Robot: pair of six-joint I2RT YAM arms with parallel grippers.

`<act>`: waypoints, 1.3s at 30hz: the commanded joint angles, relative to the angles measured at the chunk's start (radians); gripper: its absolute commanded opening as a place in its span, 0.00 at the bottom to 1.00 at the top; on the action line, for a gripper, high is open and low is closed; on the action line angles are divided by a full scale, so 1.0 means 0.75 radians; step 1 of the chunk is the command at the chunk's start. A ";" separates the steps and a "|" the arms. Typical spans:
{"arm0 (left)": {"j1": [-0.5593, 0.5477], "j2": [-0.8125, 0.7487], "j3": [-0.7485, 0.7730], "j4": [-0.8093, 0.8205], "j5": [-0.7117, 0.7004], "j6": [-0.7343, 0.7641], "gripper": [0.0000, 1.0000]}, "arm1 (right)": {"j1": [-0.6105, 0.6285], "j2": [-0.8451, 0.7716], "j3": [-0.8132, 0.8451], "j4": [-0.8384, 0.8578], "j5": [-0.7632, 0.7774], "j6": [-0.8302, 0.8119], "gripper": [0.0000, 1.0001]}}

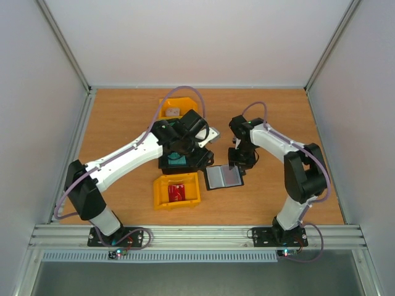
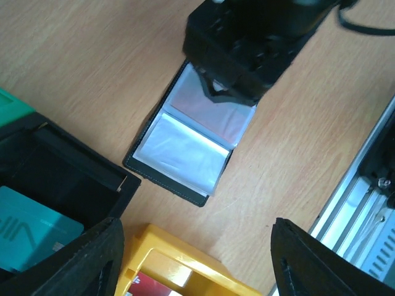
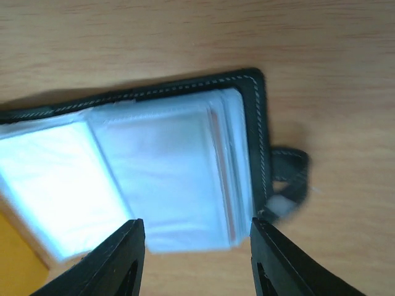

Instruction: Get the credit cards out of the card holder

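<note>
I work over a wooden surface (image 1: 123, 111) boxed in by plain white walls (image 1: 197, 37), an aluminium rail (image 1: 197, 233) along its near edge.

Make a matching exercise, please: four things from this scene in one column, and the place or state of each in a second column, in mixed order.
Things:
1. teal card
2. red card
3. card holder
4. right gripper

Places:
a. in the yellow bin nearest the arm bases
b. above the card holder, fingers apart
c. in the black bin
d. lying open on the table

Pairs: 1-c, 2-a, 3-d, 4-b
</note>
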 commanded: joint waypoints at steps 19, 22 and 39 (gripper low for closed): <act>0.062 -0.119 -0.100 0.045 0.010 -0.055 0.70 | -0.121 0.119 -0.008 0.038 -0.025 -0.143 0.68; 0.062 -0.119 -0.091 0.050 0.016 -0.073 0.70 | -0.139 0.152 -0.022 0.068 -0.069 -0.150 0.60; 0.042 0.030 -0.123 0.361 0.176 -0.510 0.80 | -0.341 -0.021 -0.209 0.039 0.084 -0.102 0.29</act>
